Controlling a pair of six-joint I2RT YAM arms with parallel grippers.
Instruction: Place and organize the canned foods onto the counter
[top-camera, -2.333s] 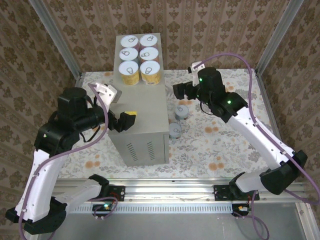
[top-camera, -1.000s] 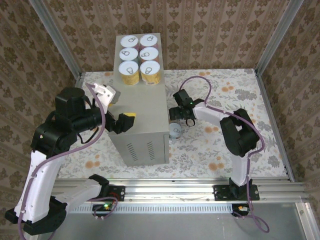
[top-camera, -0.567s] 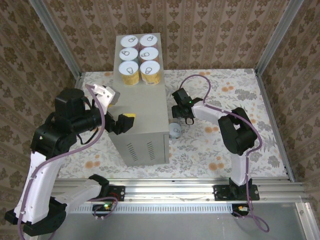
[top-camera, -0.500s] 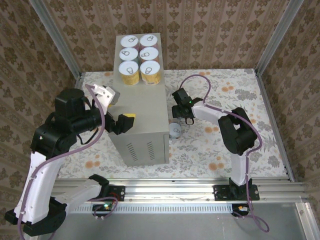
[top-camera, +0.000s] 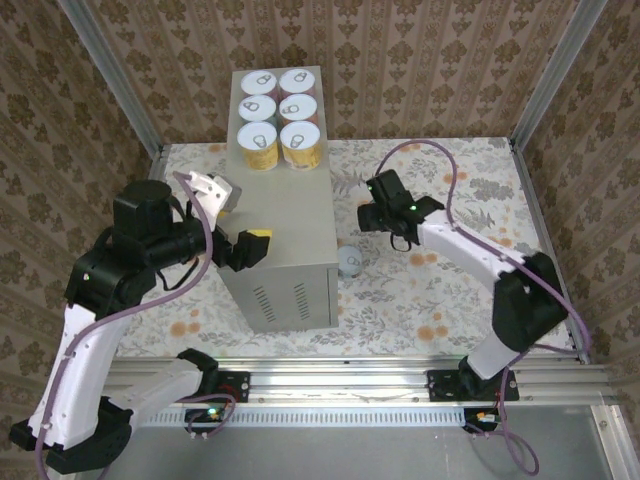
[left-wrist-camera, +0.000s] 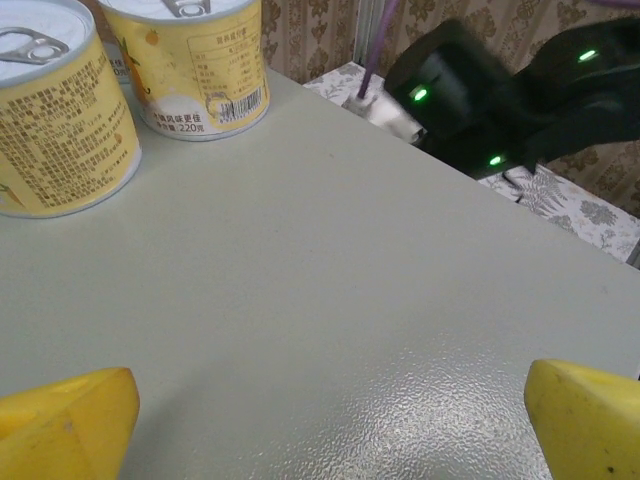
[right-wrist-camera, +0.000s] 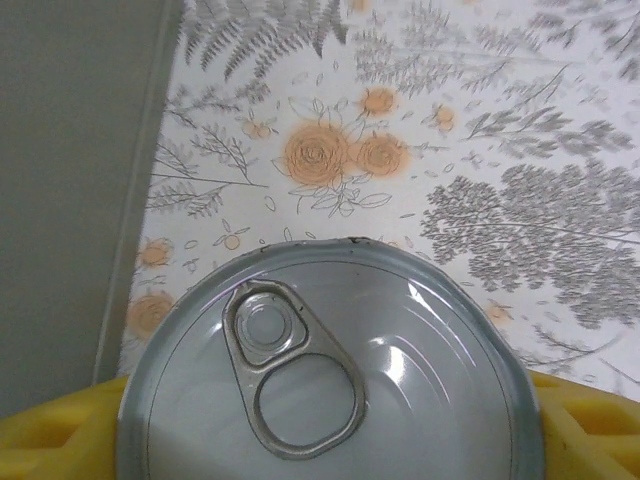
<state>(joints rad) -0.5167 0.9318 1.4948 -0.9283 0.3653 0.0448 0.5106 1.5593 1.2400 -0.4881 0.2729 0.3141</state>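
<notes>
Right pincer (right-wrist-camera: 328, 440) grips a can (right-wrist-camera: 325, 365) by its sides, beside the counter (right-wrist-camera: 70, 180).

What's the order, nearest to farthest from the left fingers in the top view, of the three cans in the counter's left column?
1. Front yellow can, at the end of the column nearest the left fingers.
2. Middle can, directly behind it.
3. Back can, at the counter's far edge.
</notes>
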